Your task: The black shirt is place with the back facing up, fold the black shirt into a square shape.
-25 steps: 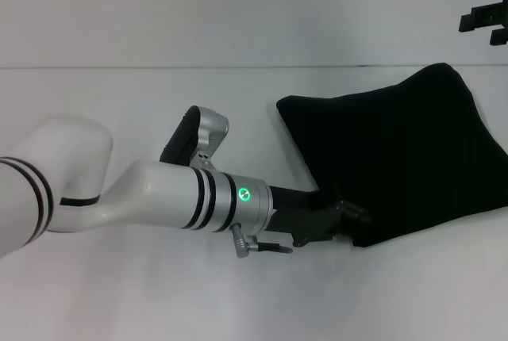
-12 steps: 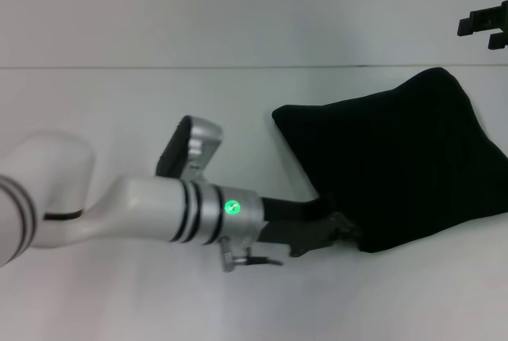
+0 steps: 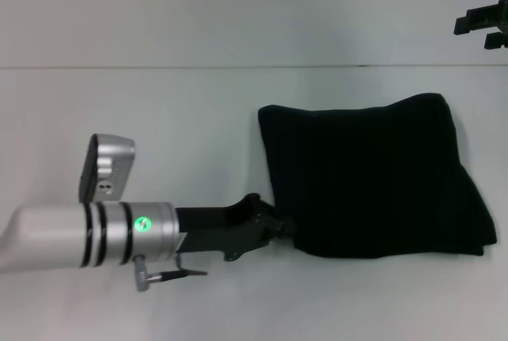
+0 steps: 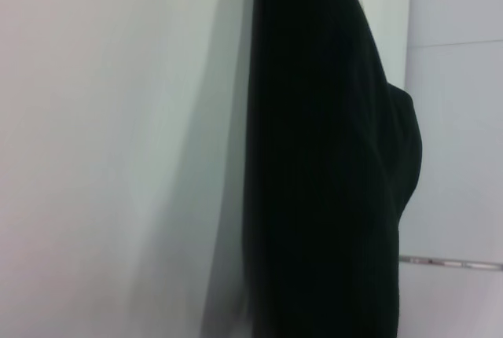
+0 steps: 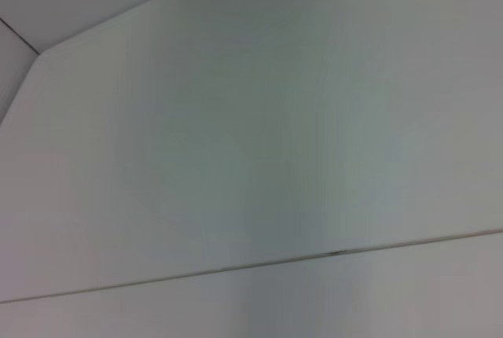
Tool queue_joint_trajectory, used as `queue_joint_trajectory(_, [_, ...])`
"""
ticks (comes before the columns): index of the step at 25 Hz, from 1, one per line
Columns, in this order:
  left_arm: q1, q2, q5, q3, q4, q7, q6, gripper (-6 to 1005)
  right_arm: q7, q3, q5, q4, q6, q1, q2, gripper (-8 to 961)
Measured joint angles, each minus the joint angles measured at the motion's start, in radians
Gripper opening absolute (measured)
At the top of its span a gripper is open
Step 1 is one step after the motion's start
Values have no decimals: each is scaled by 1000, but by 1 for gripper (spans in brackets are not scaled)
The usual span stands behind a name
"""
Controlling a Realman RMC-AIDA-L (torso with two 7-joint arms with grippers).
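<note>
white table (image 3: 198,103) | plain surface | thin seam line (image 3: 159,67) across far side

I see a plain white table (image 3: 198,111) filling the head view, a thin seam crossing it in the upper part of the frame. Directly on it, right of centre, lies the black shirt (image 3: 373,178), folded into a roughly rectangular bundle.

right wrist cam | only a plain white surface (image 5: 259,141) is seen | a thin dark seam line (image 5: 330,255) is seen crossing it, slightly slanted | further angled seams (image 5: 94,31) are seen toward one corner, bounding a paler panel | no fingers, shirt or other items are shown | surface is evenly lit
</note>
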State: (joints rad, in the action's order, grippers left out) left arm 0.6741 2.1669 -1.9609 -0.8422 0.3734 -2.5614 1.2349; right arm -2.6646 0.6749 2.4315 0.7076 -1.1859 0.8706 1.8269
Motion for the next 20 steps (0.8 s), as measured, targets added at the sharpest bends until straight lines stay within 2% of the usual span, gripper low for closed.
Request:
queue_joint_trajectory(8, [-73,-3,-68,39,96,-2,70,118,-10,-2,-1,5,0,5,2,716])
queue_joint_trajectory(15, [-67,-14,-138,71,109,-9,109,143,-8,-2,-4,5,1,7,5,715])
queue_joint_trajectory(20, [-46,-35,-233,103,132,-7,165,161,-1,-2,-7,6,2,7,5,715])
